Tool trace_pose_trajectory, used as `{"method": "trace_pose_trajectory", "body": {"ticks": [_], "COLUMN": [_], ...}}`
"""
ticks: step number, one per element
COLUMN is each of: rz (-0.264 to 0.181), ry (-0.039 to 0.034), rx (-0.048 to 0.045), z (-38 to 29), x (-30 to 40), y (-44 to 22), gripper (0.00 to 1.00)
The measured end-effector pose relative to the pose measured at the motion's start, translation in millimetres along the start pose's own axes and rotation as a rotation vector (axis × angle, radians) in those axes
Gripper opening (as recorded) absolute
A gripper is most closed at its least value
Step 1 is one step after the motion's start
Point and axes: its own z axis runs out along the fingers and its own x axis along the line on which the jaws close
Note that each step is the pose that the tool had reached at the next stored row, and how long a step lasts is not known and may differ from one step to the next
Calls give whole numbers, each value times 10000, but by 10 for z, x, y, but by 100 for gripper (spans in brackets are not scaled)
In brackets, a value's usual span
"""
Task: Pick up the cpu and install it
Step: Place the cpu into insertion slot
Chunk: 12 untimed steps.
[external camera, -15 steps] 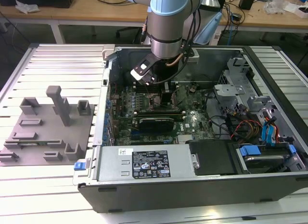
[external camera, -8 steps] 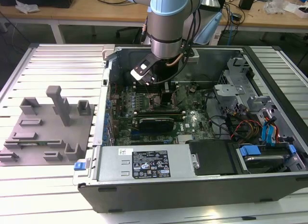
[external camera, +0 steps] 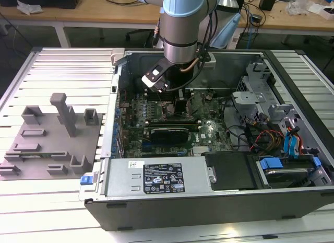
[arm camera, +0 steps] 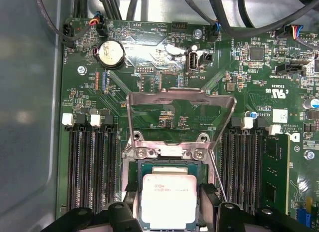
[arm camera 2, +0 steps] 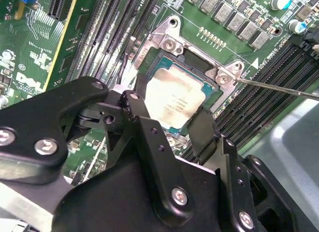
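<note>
Inside the computer case [external camera: 209,214], at the open socket [arm camera: 169,163] on the green board [arm camera: 149,52], the cpu [arm camera: 168,197] lies between the part-open fingers [arm camera: 209,197] of the gripper [arm camera: 169,204]

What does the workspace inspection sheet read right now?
Surface: slatted metal table, carrying an open computer case.
Job's things: cpu at the socket, load plate raised; whether it is seated cannot be told.
Clutter: grey tray with upright blocks, at the exterior view's left of the case.
Grippers: gripper down inside the case, at the cpu.
Cables: wire bundle inside the case, toward the exterior view's right.
Surroundings: wooden benches behind the table.
</note>
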Motion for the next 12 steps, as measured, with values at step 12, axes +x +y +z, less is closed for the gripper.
{"method": "trace_pose_trajectory", "body": {"ticks": [12], "rz": [0], "ry": [0], "rx": [0], "z": [-81], "x": [-4], "y": [3], "gripper": [46]}}
